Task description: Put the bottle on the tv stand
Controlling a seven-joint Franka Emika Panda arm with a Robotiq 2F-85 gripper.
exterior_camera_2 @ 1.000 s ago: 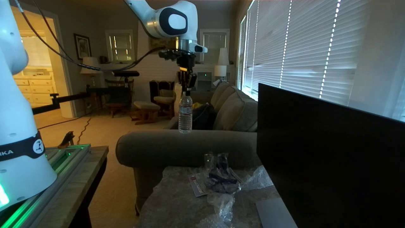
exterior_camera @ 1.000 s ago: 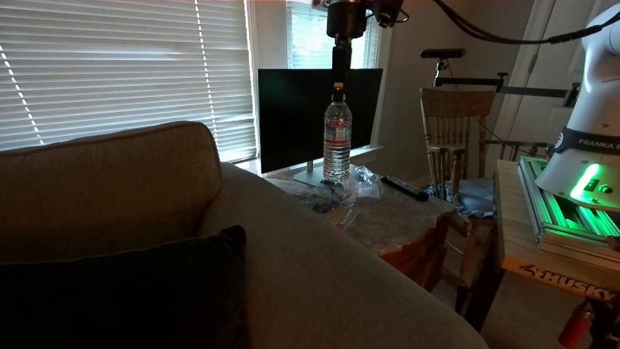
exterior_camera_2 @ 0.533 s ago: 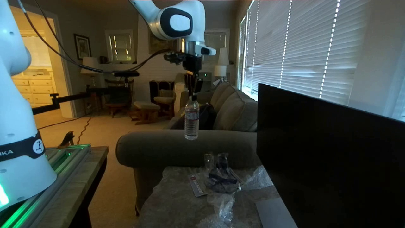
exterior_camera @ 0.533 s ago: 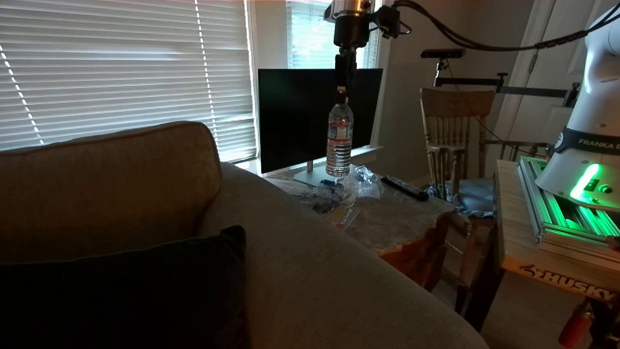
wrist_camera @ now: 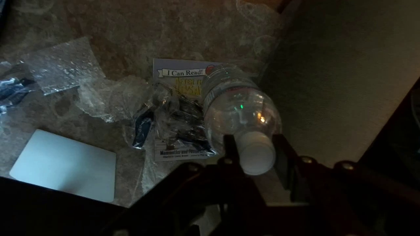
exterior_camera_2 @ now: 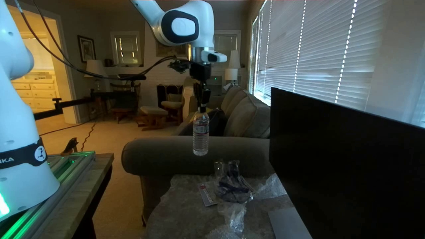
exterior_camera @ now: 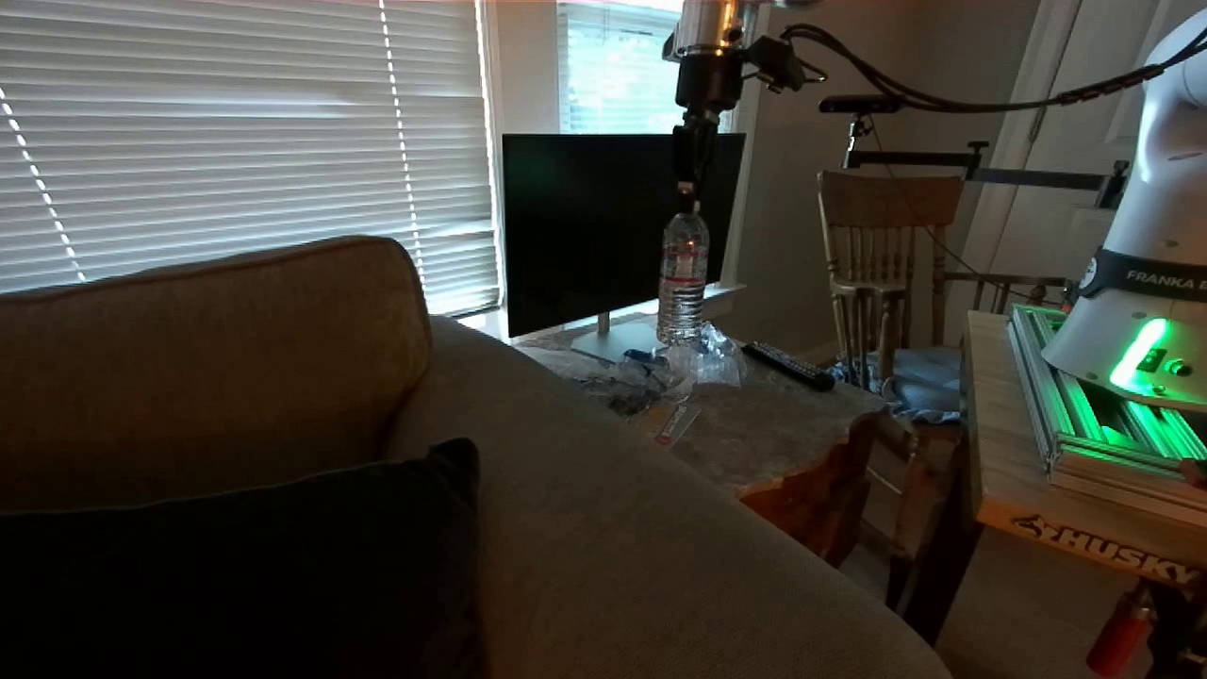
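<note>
Both the gripper [wrist_camera: 254, 144] and the bottle [exterior_camera_2: 201, 132] have shifted since a second ago: the gripper sits lower in both exterior views, and in an exterior view with the TV [exterior_camera: 594, 236] behind them the two have moved sideways, toward the side where the remote [exterior_camera: 789, 366] lies. Narrowed on the bottle's white cap [wrist_camera: 257, 160], the fingers [wrist_camera: 231, 147] press it from opposite sides and hold it. The bottle hangs in the air, close to upright, its base clear of the tv stand [exterior_camera_2: 186, 212]; whether it is straight above the top or above the edge by the sofa arm [exterior_camera_2: 156, 156], I cannot tell. Seen from the wrist, it hides part of a book [wrist_camera: 183, 72] marked "I Can Read!" that lies on the tv stand. Across the book rests a dark bundle [exterior_camera_2: 232, 192] in clear plastic, and just beside it spreads crumpled plastic wrap [wrist_camera: 108, 98]. The TV's pale metal base [wrist_camera: 67, 164] stands on the same top, near the wrap. A dark pillow [exterior_camera: 245, 585] lies in the corner of the sofa [exterior_camera: 236, 358], and a wooden chair [exterior_camera: 891, 200] stands beyond the tv stand. On a workbench [exterior_camera: 1000, 443] lettered HUSKY, the robot arm's base [exterior_camera: 1141, 325] glows green.
</note>
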